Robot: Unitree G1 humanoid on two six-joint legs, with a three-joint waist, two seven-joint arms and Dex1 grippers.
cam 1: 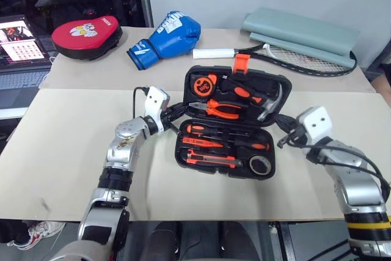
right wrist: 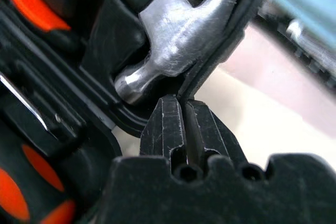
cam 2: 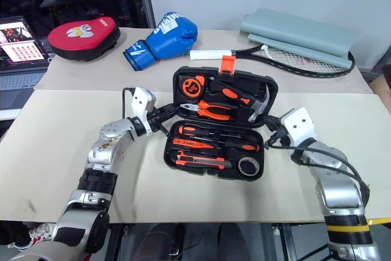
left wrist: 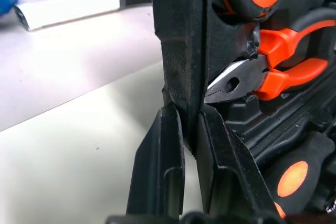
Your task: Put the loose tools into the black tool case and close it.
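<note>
We found the black tool case [cam 1: 229, 126] lying open in the middle of the near tan table [cam 1: 73, 151], its lid half tilted up on the far side with the small orange latch [cam 1: 242, 62] standing at the lid's far edge. The loose tools sat in their recesses: the orange-and-black utility knife [cam 1: 211, 160] along the near edge of the base, the two screwdrivers [cam 1: 208, 131] above it, and the roll of tape [cam 1: 261, 165] in the base's near right corner. In the lid we saw orange-handled pliers [cam 1: 221, 110], a hammer [cam 1: 269, 103] at the right and a tape measure [cam 1: 202, 84] at the left.

The left gripper [left wrist: 190, 129] had its two black fingers [left wrist: 160, 166] pinched on the left edge of the lid — one finger outside the wall, the other inside, just beside the pliers' nose [left wrist: 228, 83]. The right gripper [right wrist: 184, 109] was at the lid's right edge, just below the hammer head [right wrist: 173, 40]; its fingers were pressed nearly together with the thin rim of the lid at their tips.

On the far table lay a red-and-black punch pad [cam 1: 85, 35], a blue boxing glove [cam 1: 168, 35] and a tennis racket [cam 1: 287, 56], its head tucked under a grey-green folded mat [cam 1: 299, 32]. A laptop [cam 1: 21, 53] sat at the far left.
</note>
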